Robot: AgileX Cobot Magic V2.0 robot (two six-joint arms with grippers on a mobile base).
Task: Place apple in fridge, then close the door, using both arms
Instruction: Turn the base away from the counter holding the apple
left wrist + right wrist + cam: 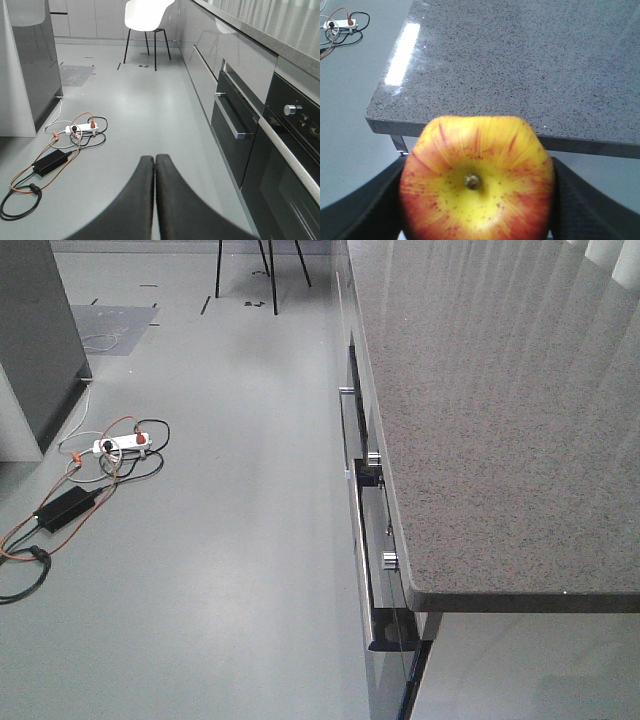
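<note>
My right gripper (pixel 477 202) is shut on the apple (pixel 477 170), which is red with a yellow patch around its short stem facing the camera. The dark fingers (pixel 365 210) press it from both sides, and it hangs just off the corner of the speckled grey counter (pixel 520 60). My left gripper (pixel 154 161) is shut and empty, held over the grey floor. A tall glossy dark grey body (pixel 35 60) at the far left may be the fridge; it also shows in the front view (pixel 40 330). No open door or white inside shows. Neither gripper shows in the front view.
The counter (pixel 500 420) runs along the right, with oven fronts and steel handles (pixel 235 125) below it. A white power strip with tangled cables (pixel 120 443) and a black adapter (pixel 65 508) lie on the floor at left. A white chair (pixel 145 15) stands at the back.
</note>
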